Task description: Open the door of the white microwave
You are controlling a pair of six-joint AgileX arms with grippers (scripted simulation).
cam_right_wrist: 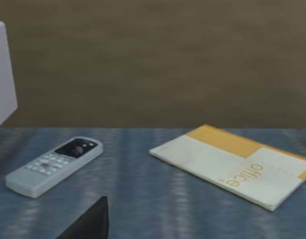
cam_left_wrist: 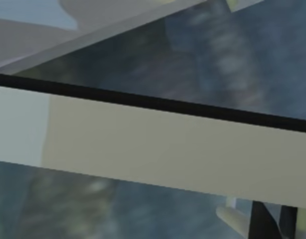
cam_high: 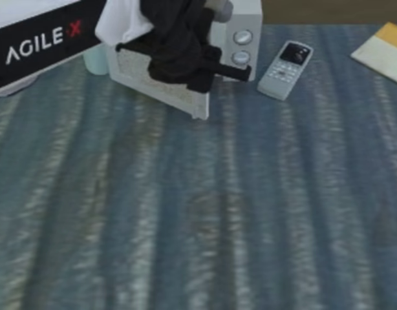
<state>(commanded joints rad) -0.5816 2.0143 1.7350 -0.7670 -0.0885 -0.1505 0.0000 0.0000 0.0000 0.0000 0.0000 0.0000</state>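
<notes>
My left hand (cam_high: 200,72) at door (cam_high: 161,82) free edge, grip state can't tell; door ajar, hinge side left, swing outward toward me.

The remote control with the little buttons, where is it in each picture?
Top view: the remote control lies on the table just right of the white microwave, at the far edge.
Left wrist view: not in it.
Right wrist view: the remote sits at lower left.
Shared landmark: the yellow-and-white booklet, to its right in both.
</notes>
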